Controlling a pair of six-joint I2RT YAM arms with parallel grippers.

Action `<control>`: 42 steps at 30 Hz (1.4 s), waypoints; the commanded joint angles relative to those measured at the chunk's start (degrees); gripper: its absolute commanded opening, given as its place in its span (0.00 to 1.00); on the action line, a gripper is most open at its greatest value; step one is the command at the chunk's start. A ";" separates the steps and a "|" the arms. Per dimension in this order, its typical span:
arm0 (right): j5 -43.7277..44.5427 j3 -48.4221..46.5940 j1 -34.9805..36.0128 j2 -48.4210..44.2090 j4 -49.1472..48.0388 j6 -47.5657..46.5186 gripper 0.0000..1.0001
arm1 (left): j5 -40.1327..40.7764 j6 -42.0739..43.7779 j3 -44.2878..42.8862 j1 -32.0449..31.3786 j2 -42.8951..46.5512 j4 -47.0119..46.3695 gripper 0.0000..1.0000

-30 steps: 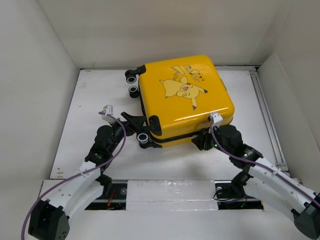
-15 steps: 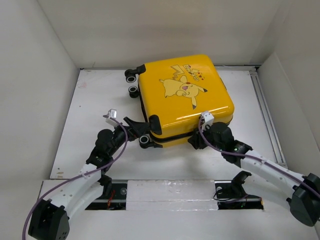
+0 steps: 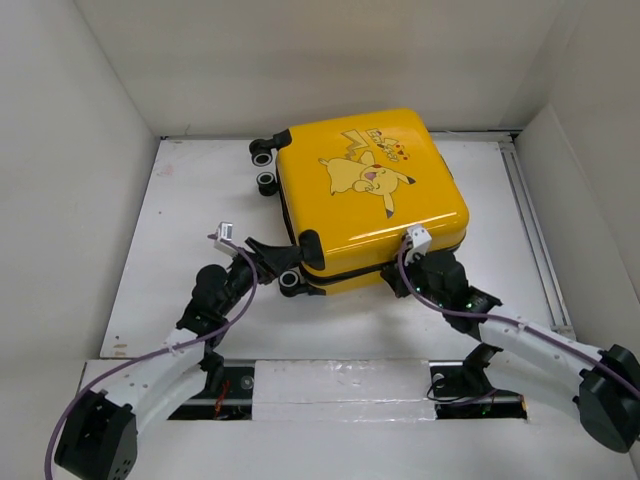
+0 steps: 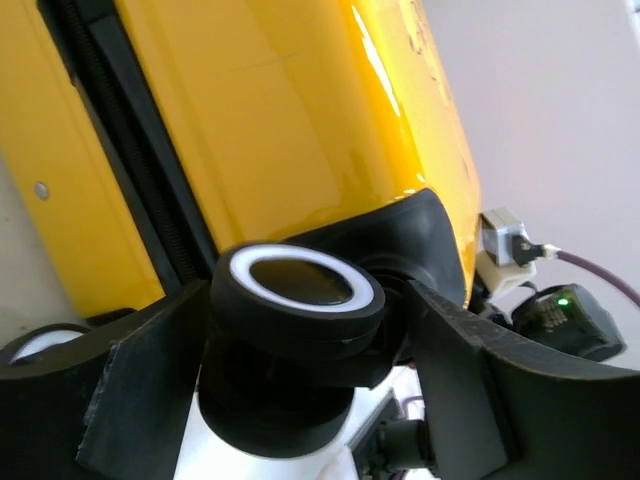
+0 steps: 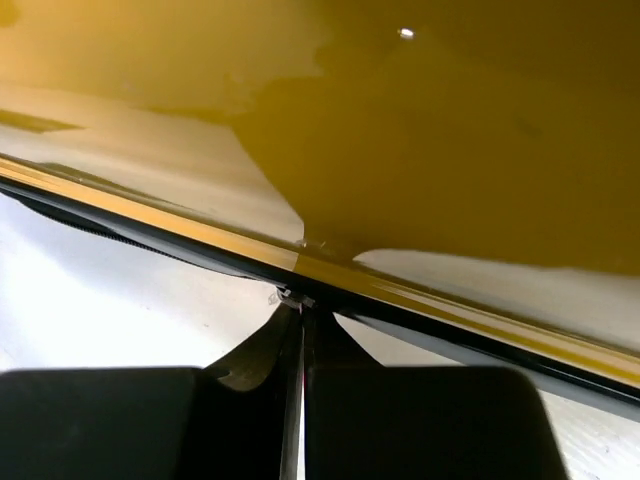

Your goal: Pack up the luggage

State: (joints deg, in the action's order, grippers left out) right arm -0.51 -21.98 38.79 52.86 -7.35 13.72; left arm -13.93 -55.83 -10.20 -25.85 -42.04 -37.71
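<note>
The luggage point(image 3: 370, 195), a yellow hard-shell case with a cartoon print, lies flat and closed at the table's middle back. My left gripper point(image 3: 281, 268) is at its near left corner. In the left wrist view its two fingers point(image 4: 150, 385) are either side of a black wheel point(image 4: 295, 310) with a white ring; my left gripper point(image 4: 300, 345) is closing on it. My right gripper point(image 3: 401, 279) is at the near edge, at the black zipper seam point(image 5: 420, 320). Its fingers are together, pinching a small metal zipper pull point(image 5: 288, 294) at the tips of my right gripper point(image 5: 302, 306).
Two more black wheels point(image 3: 264, 158) stick out at the luggage's far left corner. White walls close in the table on three sides. A metal rail point(image 3: 530, 230) runs along the right edge. A white strip point(image 3: 340, 385) covers the near edge between the arm bases.
The left fingers have closed in on the wheel. The right gripper has slid a little left along the near edge and shut at the zipper seam. The luggage has barely moved.
</note>
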 commanded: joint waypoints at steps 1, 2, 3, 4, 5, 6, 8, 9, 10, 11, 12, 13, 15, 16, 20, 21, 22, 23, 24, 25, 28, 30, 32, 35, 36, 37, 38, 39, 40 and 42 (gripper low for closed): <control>3.85 -0.35 0.33 -1.70 -13.91 1.75 0.00 | -4.61 -2.60 2.28 -1.31 -0.50 -5.17 0.62; 4.98 -0.35 0.33 -2.23 -13.22 1.75 0.00 | -4.61 -2.61 2.29 -1.31 -1.11 -6.05 0.55; 5.87 -0.35 0.33 -2.93 -12.08 2.80 0.00 | -4.61 -3.22 2.29 -1.31 -1.72 -6.84 0.50; 6.92 -0.35 0.33 -4.59 -10.59 4.90 0.00 | -4.61 -3.23 2.29 -1.31 -1.73 -8.50 0.44; 8.41 -0.35 0.33 -5.65 -6.92 6.14 0.00 | -3.83 -3.75 1.59 -1.31 -2.51 -9.13 0.26; 11.21 0.18 0.33 -6.71 -4.97 7.45 0.00 | -2.86 -3.76 0.80 -1.31 -2.52 -9.13 0.17; 14.12 1.58 0.33 -10.73 -1.28 11.22 0.00 | -1.80 -3.76 0.01 -1.31 -3.22 -10.62 0.00; 16.31 2.11 0.33 -12.33 1.79 12.20 0.00 | -0.67 -3.76 0.00 -1.31 -3.22 -10.63 0.00; 16.33 2.64 0.33 -13.91 3.21 13.17 0.00 | -0.13 -3.15 -0.78 -1.31 -3.83 -10.63 0.00; 17.55 3.16 0.33 -16.97 4.96 15.96 0.00 | -0.13 -3.14 -1.49 -1.31 -4.36 -10.63 0.00; 18.61 3.17 0.33 -18.39 8.81 17.56 0.00 | 1.44 -3.14 -1.49 -1.31 -4.36 -10.63 0.00; 20.71 3.17 0.33 -19.80 10.68 18.62 0.00 | 2.06 -3.14 -2.02 -1.31 -4.36 -10.10 0.00; 22.83 2.38 0.33 -23.22 16.11 20.29 0.00 | 2.60 -1.92 -2.55 -1.31 -3.67 -8.79 0.00; 24.66 1.33 0.33 -24.11 17.62 20.91 0.00 | 3.47 -1.91 -2.55 -0.62 -3.66 -8.26 0.00; 31.24 -2.97 0.33 -24.74 26.41 22.75 0.00 | 3.47 -1.91 -3.07 1.68 -2.43 -8.25 0.00; 32.41 -2.98 0.33 -24.74 27.47 22.76 0.00 | 4.00 -1.91 -3.60 1.68 -2.43 -7.47 0.00; 31.90 -2.98 0.33 -24.74 24.26 20.32 0.00 | 4.00 -1.21 -3.60 1.68 -2.43 -7.46 0.00; 27.54 -2.37 0.33 -23.60 21.79 18.56 0.00 | 2.61 -1.21 -4.12 1.68 -2.43 -7.46 0.00; 24.54 -2.37 0.33 -22.29 19.25 17.41 0.00 | 1.81 -0.34 -4.13 1.68 -3.74 -7.46 0.00; 21.20 -2.37 0.33 -17.66 16.00 14.44 0.00 | 0.93 0.45 -4.74 1.68 -4.27 -7.46 0.00; 10.29 -4.82 1.11 -7.72 6.41 11.78 0.00 | -1.10 4.76 -6.06 1.68 -4.11 -1.08 0.11; 6.95 -6.84 3.56 1.16 1.48 9.50 0.00 | 0.04 7.65 -6.06 1.68 -1.65 3.50 0.57; 7.63 -10.18 5.33 7.31 -1.59 7.74 0.00 | 2.93 8.37 -6.06 1.68 3.96 11.03 0.89; 7.63 -15.01 5.34 13.38 -3.71 5.63 0.00 | 4.35 9.16 -4.84 1.68 11.88 18.35 1.00; 6.94 -16.16 5.34 14.71 -5.20 4.49 0.00 | 4.35 9.16 -4.83 1.68 13.55 19.60 1.00; 6.93 -18.43 5.34 15.94 -5.82 3.96 0.00 | 4.88 9.16 -4.22 1.68 15.04 20.83 1.00; 6.32 -19.58 5.34 17.26 -5.83 3.95 0.00 | 4.88 8.64 -4.22 1.68 17.58 21.88 1.00; 6.31 -20.64 5.34 19.45 -5.83 3.25 0.00 | 4.88 8.11 -3.70 1.68 18.48 23.37 1.00; 5.71 -21.52 5.34 20.34 -6.35 3.25 0.00 | 4.88 7.59 -3.69 1.68 19.27 23.39 1.00; 5.00 -22.14 5.34 21.58 -7.15 3.25 0.00 | 3.92 6.71 -2.55 1.68 19.89 20.08 1.00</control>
State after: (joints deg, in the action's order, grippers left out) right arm 9.50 -39.64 43.38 73.69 -2.37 18.04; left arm -8.43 -48.40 -13.63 -23.94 -23.07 -17.34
